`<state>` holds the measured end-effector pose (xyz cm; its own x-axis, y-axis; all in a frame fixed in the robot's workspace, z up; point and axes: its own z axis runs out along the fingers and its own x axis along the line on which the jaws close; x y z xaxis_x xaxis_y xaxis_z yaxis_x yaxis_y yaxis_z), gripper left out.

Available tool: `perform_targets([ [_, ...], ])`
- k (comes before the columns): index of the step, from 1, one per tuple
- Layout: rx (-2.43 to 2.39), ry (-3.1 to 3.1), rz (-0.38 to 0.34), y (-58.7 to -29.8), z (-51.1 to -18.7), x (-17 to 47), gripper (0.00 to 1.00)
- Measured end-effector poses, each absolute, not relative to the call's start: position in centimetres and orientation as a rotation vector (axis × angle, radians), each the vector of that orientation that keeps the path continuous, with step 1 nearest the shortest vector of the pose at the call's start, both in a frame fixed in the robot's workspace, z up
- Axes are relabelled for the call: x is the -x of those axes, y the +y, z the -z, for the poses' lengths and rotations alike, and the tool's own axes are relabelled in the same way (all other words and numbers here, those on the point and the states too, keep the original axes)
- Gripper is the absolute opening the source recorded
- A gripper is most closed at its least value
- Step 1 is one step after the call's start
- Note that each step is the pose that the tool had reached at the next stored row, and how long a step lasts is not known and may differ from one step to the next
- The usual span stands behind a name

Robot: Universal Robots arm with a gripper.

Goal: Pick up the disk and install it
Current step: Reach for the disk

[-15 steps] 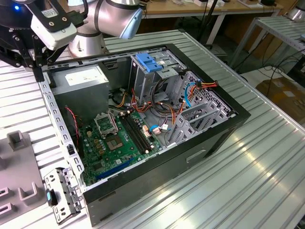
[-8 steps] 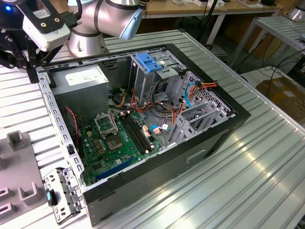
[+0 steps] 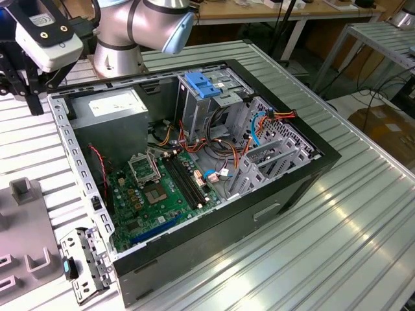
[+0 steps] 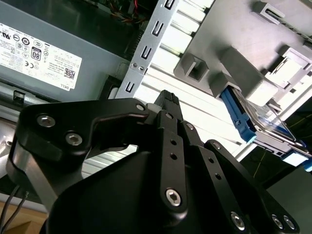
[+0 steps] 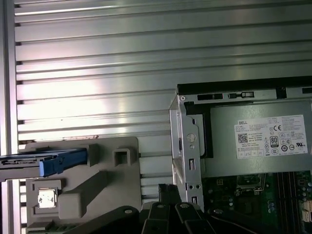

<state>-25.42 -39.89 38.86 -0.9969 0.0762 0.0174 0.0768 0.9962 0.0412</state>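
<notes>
Beside the computer case (image 3: 285, 197), the disk (image 5: 45, 162) sits in a grey holder (image 5: 105, 178) on the table (image 5: 97, 73). The pincer (image 5: 168, 191), apart from it, is clenched.

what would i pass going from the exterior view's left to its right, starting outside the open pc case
grey fixture → grey power supply box → blue plastic bracket → metal card-slot cage
</notes>
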Motion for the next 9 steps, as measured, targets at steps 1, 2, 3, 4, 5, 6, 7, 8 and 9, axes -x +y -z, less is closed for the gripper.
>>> perform_targets([
  [1,0.120,-3.122,0.065,-39.89,-38.86,25.54,0.11],
  [2,0.120,-3.122,0.065,-39.89,-38.85,25.70,0.11],
  [3,0.120,-3.121,0.065,-39.89,-38.85,25.79,0.11],
  [4,0.120,-3.120,0.065,-39.89,-38.84,25.92,0.11],
  [5,0.120,-3.120,0.065,-39.89,-38.84,26.00,0.11],
  [6,0.120,-3.119,0.065,-39.89,-38.83,26.05,0.11],
  [7,0.120,-3.119,0.065,-39.90,-38.83,26.15,0.11],
  [8,0.120,-3.118,0.065,-39.89,-38.83,26.22,0.11],
  [9,0.120,-3.118,0.065,-39.89,-38.83,26.28,0.11],
])
